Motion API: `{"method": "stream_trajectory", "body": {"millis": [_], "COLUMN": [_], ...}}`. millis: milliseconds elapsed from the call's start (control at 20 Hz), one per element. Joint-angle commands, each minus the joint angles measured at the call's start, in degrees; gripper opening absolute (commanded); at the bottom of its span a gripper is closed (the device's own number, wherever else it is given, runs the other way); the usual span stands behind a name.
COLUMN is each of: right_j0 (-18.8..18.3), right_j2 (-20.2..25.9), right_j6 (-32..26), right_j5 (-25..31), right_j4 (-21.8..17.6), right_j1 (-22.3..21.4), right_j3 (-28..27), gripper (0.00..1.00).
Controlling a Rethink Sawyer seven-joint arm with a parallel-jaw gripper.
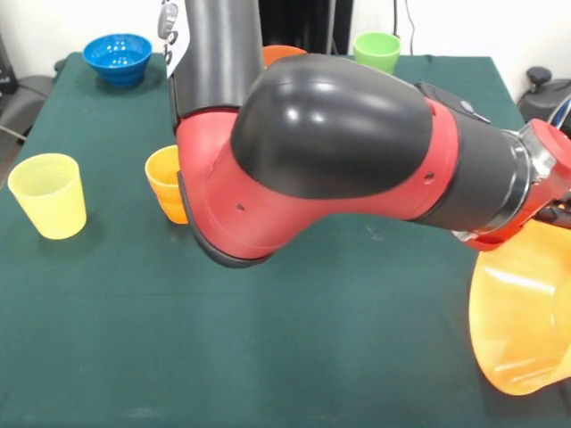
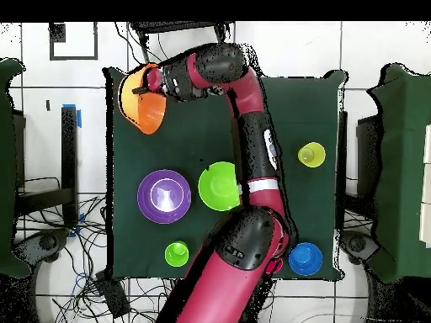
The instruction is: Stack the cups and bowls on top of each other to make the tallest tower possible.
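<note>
Fingers: mostly hidden behind the wrist in both views. What shows of the gripper [image 1: 546, 218] [image 2: 154, 82] sits closed on the rim of the yellow-orange bowl [image 1: 522, 330] [image 2: 141, 105].
Yellow-orange bowl: tipped well off level and hanging from its upper rim. In the overhead view its hollow shows, and it sits at a corner of the table [image 1: 357, 357] [image 2: 320, 109]. In the front view it is at the right edge, low. I cannot tell whether its lower edge touches the green cloth.
Arm: stretched across the table, with the elbow filling the middle of the front view and covering the table's centre.
Lime green bowl [image 2: 219, 186]: upright near the table's middle, partly under the arm in the overhead view. Hidden in the front view.
Purple bowl [image 2: 163, 196]: upright, just beside the lime green bowl, with a thin gap between the rims.
Blue bowl [image 1: 117, 58] [image 2: 305, 258]: upright at a far corner, well apart from the other bowls.
Green cup [image 1: 376, 51] [image 2: 177, 253]: upright, mouth up, near the table's edge on the pedestal side.
Yellow cup [image 1: 49, 194] [image 2: 311, 155]: upright, alone near a side edge.
Orange cup [image 1: 165, 183]: upright, half covered by the elbow in the front view. Hidden in the overhead view.
Orange sliver [image 1: 284, 52]: a curved orange edge behind the upper arm. Too little shows to say what it is.
</note>
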Motion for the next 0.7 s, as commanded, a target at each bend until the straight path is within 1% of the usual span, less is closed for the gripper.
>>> {"method": "stream_trajectory", "body": {"millis": [50,250,700], "right_j0": [2.04,2.22,1.30], "right_j2": [-0.72,1.61,7.09], "right_j6": [-19.54,-20.79,-23.24], "right_j5": [7.89,10.46,14.57], "right_j4": [-6.63,-9.13,-15.85], "right_j1": [4.21,5.21,6.54], "right_j3": [-10.17,-13.19,-16.14], "gripper": [0.00,0.00,0.00]}}
